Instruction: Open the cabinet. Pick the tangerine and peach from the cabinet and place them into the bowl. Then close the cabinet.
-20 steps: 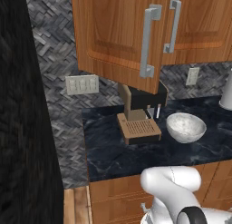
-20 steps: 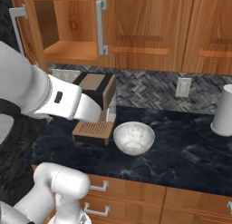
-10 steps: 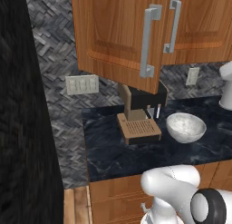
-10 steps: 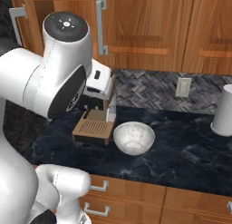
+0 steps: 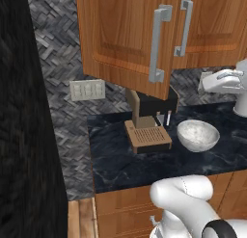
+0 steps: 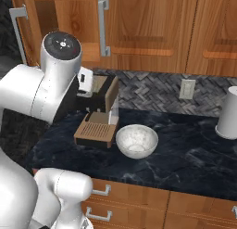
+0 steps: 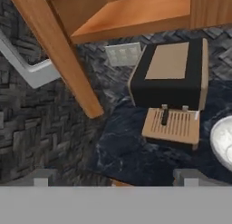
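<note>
The cabinet's left door (image 5: 128, 44) stands swung open, its silver handle (image 5: 159, 44) facing out; the right door (image 6: 148, 28) is shut. The hand view looks past the open door's edge (image 7: 59, 60) at the bottom shelf of the cabinet (image 7: 136, 17). My gripper (image 7: 113, 180) is open and holds nothing, hovering left of and above the coffee machine. The speckled whitish bowl (image 6: 137, 141) (image 5: 198, 135) (image 7: 224, 143) sits empty on the dark counter, right of the machine. The tangerine and peach are out of view.
A brown and black coffee machine (image 6: 99, 117) (image 7: 172, 75) stands under the cabinet. My white arm's elbow (image 6: 60, 49) rises at the left. A white jug (image 6: 229, 114) stands at the counter's right end. Outlets (image 6: 187, 89) are on the tiled wall.
The arm has swung: its big elbow joint rose into the right base view and then settled lower, by the coffee machine. The door, bowl and machine have not moved.
</note>
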Motion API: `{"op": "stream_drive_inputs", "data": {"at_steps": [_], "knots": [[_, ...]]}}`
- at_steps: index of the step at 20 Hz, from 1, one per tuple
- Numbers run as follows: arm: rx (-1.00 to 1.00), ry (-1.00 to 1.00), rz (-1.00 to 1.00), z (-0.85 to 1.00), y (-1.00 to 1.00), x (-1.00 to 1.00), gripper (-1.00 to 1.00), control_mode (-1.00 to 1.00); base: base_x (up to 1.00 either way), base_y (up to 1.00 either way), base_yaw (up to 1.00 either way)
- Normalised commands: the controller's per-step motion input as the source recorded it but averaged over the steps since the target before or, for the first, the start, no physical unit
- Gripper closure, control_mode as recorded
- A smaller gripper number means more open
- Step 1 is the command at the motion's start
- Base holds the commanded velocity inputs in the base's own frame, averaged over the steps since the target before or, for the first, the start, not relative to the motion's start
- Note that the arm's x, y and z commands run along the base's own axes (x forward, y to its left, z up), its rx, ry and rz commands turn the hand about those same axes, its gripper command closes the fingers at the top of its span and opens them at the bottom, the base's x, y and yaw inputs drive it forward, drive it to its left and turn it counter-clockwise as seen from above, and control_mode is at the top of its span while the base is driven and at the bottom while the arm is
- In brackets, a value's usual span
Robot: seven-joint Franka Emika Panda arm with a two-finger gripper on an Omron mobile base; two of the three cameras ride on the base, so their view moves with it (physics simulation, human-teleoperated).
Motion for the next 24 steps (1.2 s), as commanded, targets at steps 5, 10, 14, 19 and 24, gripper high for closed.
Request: {"op": "stream_drive_inputs", "data": {"at_steps": [5, 10, 14, 19, 24], "knots": [[0.20, -0.18, 0.15, 0.06, 0.00, 0.12, -1.00, -1.00, 0.00, 0.00, 0.00], [0.29, -0.05, 0.19, 0.15, 0.03, 0.29, -1.00, -1.00, 0.00, 0.00, 0.00], [0.34, 0.00, 0.18, 0.07, 0.08, 0.52, -1.00, -1.00, 0.00, 0.00, 0.00], [0.19, 0.00, 0.15, 0.00, 0.57, 0.65, -1.00, -1.00, 0.00, 0.00, 0.00], [0.01, 0.00, 0.14, 0.00, 1.00, 0.37, -1.00, -1.00, 0.00, 0.00, 0.00]]}}
